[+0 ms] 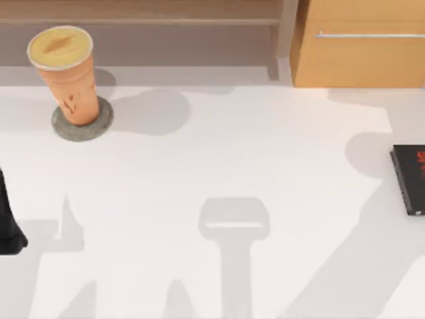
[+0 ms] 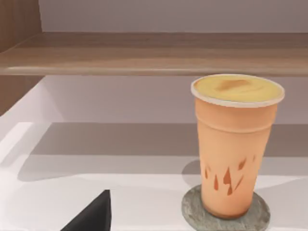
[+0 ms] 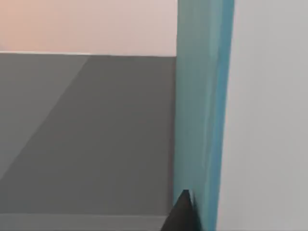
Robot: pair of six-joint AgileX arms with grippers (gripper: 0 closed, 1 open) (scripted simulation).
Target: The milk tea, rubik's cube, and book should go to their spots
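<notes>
One milk tea (image 1: pixel 66 76) stands upright on a round grey stone coaster (image 1: pixel 82 126) near the desk's (image 1: pixel 219 159) far left corner, its creamy-yellow lid on and small red marks on its orange-tan side. From the left wrist view the same cup (image 2: pixel 236 144) sits squarely on the coaster (image 2: pixel 192 211), with one long wooden shelf (image 2: pixel 144 55) running behind and above it.

The left arm (image 1: pixel 8 222) is a dark shape at the desk's left edge, well apart from the cup; whether its gripper is open or closed I cannot tell. A black wedge of it (image 2: pixel 91 216) shows low in its own wrist view.

One black book with red lettering (image 1: pixel 410 178) lies flat at the desk's right edge. Behind the far right corner stands one wooden cabinet (image 1: pixel 358 46) with a single metal bar handle (image 1: pixel 368 34).

In the right wrist view one teal-blue book (image 3: pixel 202 110) stands on end, close to the camera, with a black fingertip (image 3: pixel 182 214) against its lower part. How far the right gripper is open, and whether it grips the book, I cannot tell.
</notes>
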